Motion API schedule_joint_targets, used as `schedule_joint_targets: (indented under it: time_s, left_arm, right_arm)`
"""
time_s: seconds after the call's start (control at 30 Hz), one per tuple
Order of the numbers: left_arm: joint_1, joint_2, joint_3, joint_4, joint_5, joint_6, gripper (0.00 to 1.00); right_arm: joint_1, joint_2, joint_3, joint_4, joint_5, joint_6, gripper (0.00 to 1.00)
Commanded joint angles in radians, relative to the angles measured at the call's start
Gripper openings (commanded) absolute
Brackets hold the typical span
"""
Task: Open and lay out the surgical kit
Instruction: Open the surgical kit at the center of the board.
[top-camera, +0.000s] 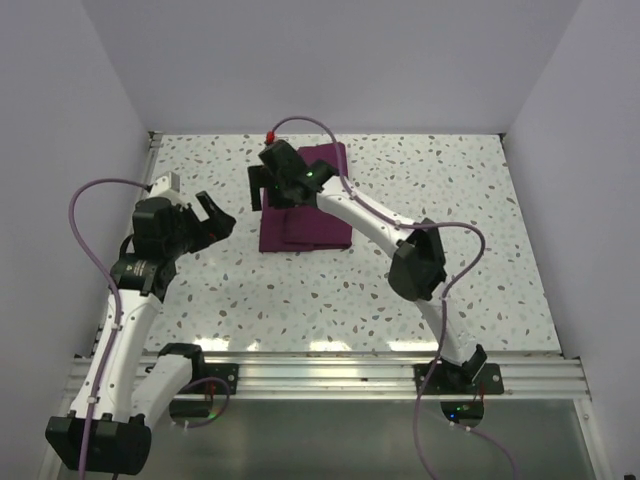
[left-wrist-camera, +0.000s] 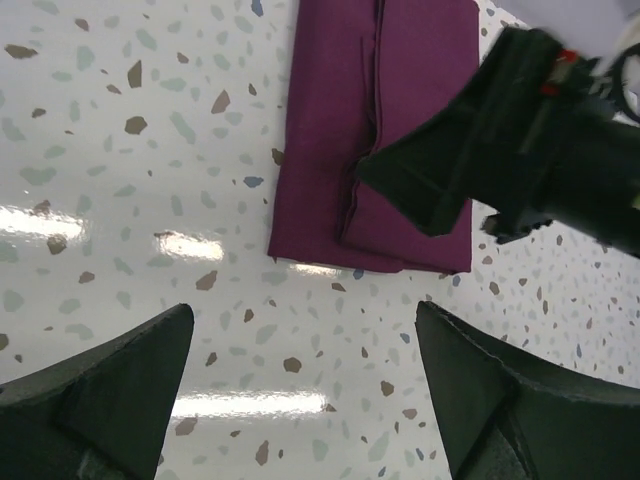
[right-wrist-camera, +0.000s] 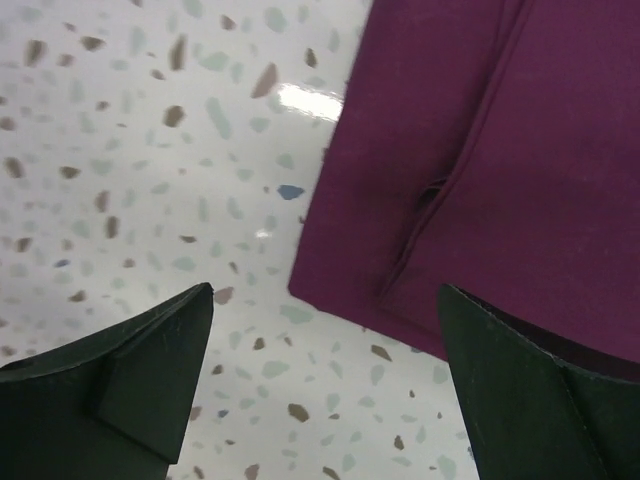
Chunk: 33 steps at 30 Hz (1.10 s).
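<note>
The large dark purple-maroon cloth wrap (top-camera: 315, 232) lies as a flat, folded rectangle toward the far edge of the white speckled terrazzo desk (top-camera: 450, 200), about midway between the left and right sides. It is closed. Overlapping flaps run along its length, and the hems show as raised lines in both wrist views. No tray or instruments can be seen, so I take them to be inside the folds.

The right claw (top-camera: 272, 195) reaches across from the near right and hangs over the left-hand side of the bundle. It is spread wide and grips nothing. Its own camera shows one finger above the cloth and the other above bare desk, with a corner of the wrap between them. That looks like lining up on a flap edge to pinch and peel it back, though I cannot tell how far above the fabric it sits.

The left claw (top-camera: 218, 215) is over bare desk between the wrap and the left edge. It is also spread and empty, pointing at the bundle from well apart. It seems to be waiting there, ready to pin the cloth down or take a second flap.
</note>
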Motion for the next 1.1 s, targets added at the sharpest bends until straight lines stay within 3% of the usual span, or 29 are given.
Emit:
schedule_joint_targets:
  time_s: [0.0, 0.3, 0.43, 0.53, 0.63, 0.67, 0.87, 0.93, 1.07]
  left_arm:
    - [-0.007, -0.015, 0.073, -0.051, -0.09, 0.055, 0.96]
    - [-0.007, -0.026, 0.097, -0.109, -0.162, 0.082, 0.96]
    - [-0.007, -0.026, 0.087, -0.095, -0.156, 0.08, 0.96]
    - [-0.007, -0.026, 0.08, -0.103, -0.164, 0.086, 0.96]
    - [-0.007, -0.039, 0.071, -0.104, -0.173, 0.095, 0.96]
    - [-0.009, -0.042, 0.07, -0.104, -0.176, 0.1, 0.96]
    - [-0.029, -0.03, 0.074, -0.094, -0.207, 0.121, 0.97]
    - [-0.035, -0.021, 0.083, -0.091, -0.204, 0.123, 0.97]
    - [-0.04, 0.016, 0.103, -0.074, -0.189, 0.135, 0.97]
  right_arm:
    - [0.013, 0.135, 0.159, -0.27, 0.149, -0.036, 0.97]
    - [0.026, 0.239, 0.186, -0.256, 0.188, -0.047, 0.73]
    - [0.038, 0.287, 0.209, -0.282, 0.191, -0.064, 0.7]
    - [0.052, 0.299, 0.204, -0.296, 0.212, -0.075, 0.63]
    - [0.066, 0.32, 0.193, -0.31, 0.229, -0.084, 0.52]
    - [0.067, 0.333, 0.195, -0.316, 0.232, -0.085, 0.4]
    - [0.069, 0.346, 0.189, -0.335, 0.237, -0.102, 0.06]
    - [0.069, 0.334, 0.195, -0.336, 0.235, -0.11, 0.01]
    - [0.067, 0.265, 0.229, -0.319, 0.238, -0.119, 0.0]
